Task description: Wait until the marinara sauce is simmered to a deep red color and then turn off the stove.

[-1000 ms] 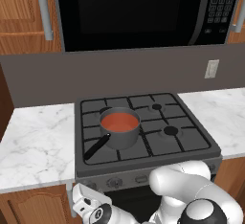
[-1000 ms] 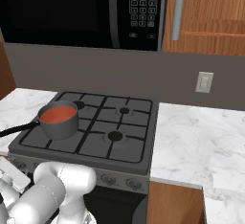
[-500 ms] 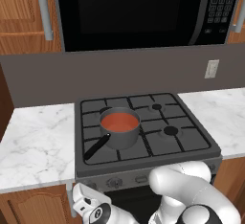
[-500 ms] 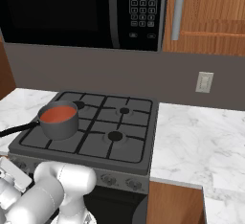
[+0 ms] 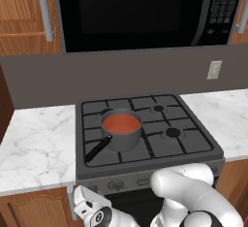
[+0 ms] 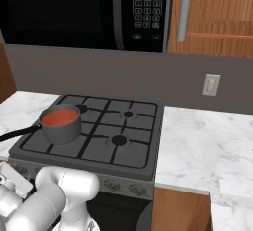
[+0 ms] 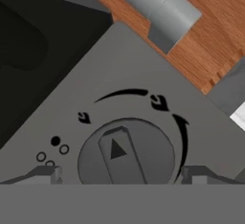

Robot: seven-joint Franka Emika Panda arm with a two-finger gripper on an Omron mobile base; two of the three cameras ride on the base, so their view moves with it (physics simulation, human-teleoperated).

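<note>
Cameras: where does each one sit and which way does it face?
Left base view: behind the arm on its left, looking forward and down at the stove, saucepan of marinara sauce and microwave; white arm at lower right, hand low by the front panel.
Right base view: behind on the right, same stove; arm at lower left.
Hand view: on the hand, close on one stove knob; gripper jaws open either side.
Both base views share stove, saucepan, microwave.
</note>
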